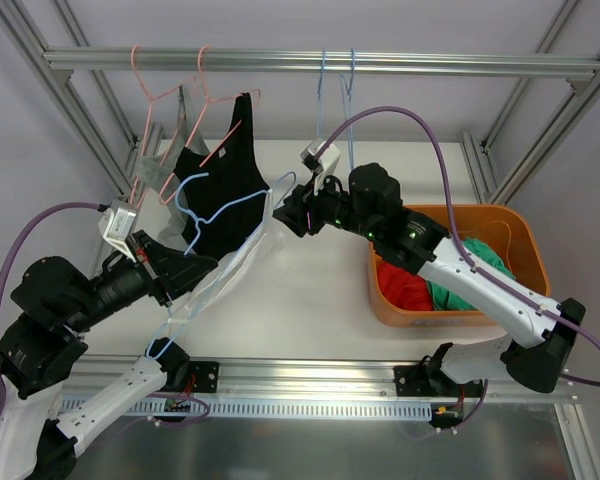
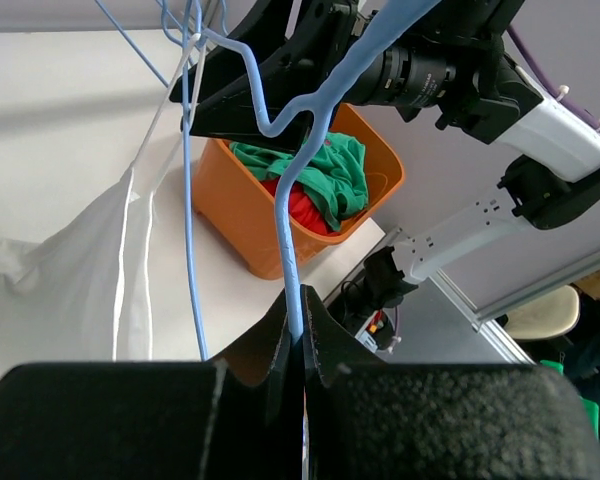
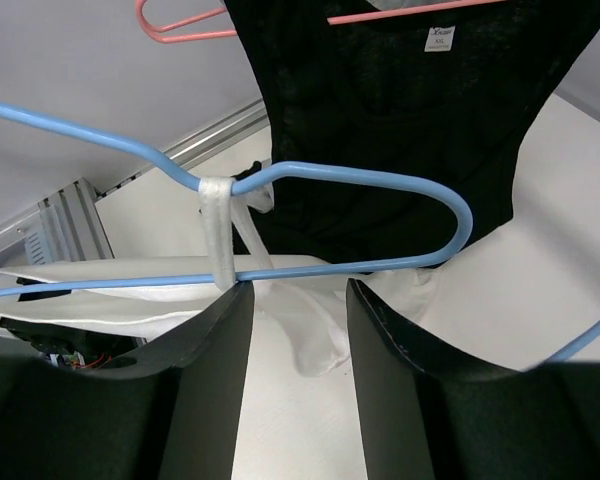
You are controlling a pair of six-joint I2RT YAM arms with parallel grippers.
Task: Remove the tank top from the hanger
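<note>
A white tank top (image 1: 230, 262) hangs on a light blue hanger (image 1: 223, 207) held tilted over the table. My left gripper (image 1: 185, 268) is shut on the hanger's wire; in the left wrist view the jaws (image 2: 302, 308) pinch the blue wire (image 2: 288, 250). My right gripper (image 1: 285, 212) is open at the hanger's right end. In the right wrist view its jaws (image 3: 298, 292) stand wide just below the hanger's lower bar (image 3: 380, 266). A white strap (image 3: 217, 228) is still looped round the wire, and the white cloth (image 3: 315, 325) sags between the fingers.
A black tank top (image 1: 230, 150) on a pink hanger (image 1: 220, 150) hangs from the top rail (image 1: 380, 62), close behind the blue hanger. Another pink hanger and two blue hooks hang there too. An orange bin (image 1: 520, 225) with green and red clothes stands at the right.
</note>
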